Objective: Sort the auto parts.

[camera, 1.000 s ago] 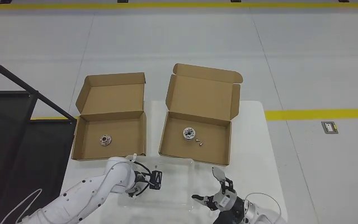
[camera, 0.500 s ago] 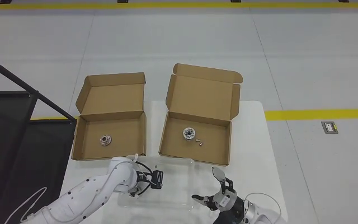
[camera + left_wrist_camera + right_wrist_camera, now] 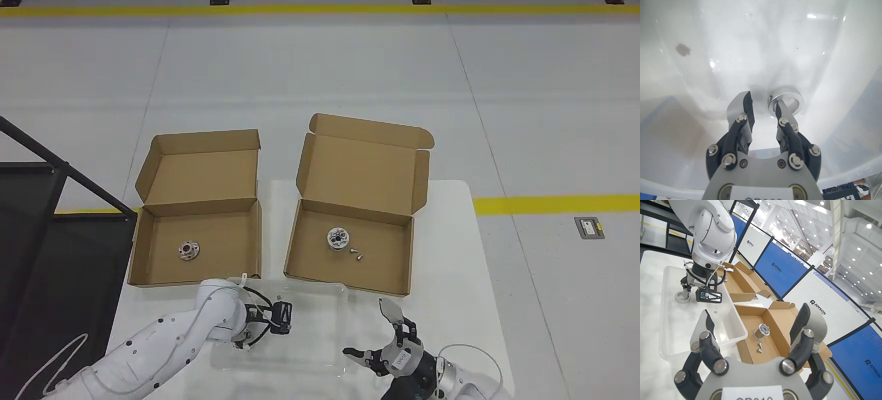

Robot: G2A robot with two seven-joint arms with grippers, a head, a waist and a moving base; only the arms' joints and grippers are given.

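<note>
A: Layout? Big to small.

B: White table (image 3: 455, 250). Two open cardboard boxes sit along its far side. Left box (image 3: 200, 172) holds one flanged disc (image 3: 186, 248). Right box (image 3: 365, 172) holds a ribbed cylinder (image 3: 762, 331) and two small bolts (image 3: 759, 345). Clear bin (image 3: 677, 325) sits in front, just beside both near walls.

A: Arms?

B: Left gripper (image 3: 762, 101) is down in the bin, fingers spread. Right gripper (image 3: 756, 309) hangs by the bin's other end, fingers spread wide, holding nothing. Left is nearer by far.

A: The part?

B: Metal ring (image 3: 791, 90), flat on the bin floor, bore axis upright (set-screw hole in its side wall faces the gripper). One finger (image 3: 784, 113) has its tip inside the bore. The other finger (image 3: 749, 108) is outside, over bare floor. So the ring's near wall lies between the pads, off-centre toward the bore-side finger.

A: So close and lift?

B: My read, yes. Closing should pinch that wall, with the outer finger doing the travel. Risk: the ring slides or tips before both pads touch.

A: Clearance?

B: Floor round the ring is bare apart from a dark smudge (image 3: 683, 50), well apart. Bin walls aren't near the fingers. The lift has to clear the bin rim on the box side. Which box takes it, I can't tell.
</note>
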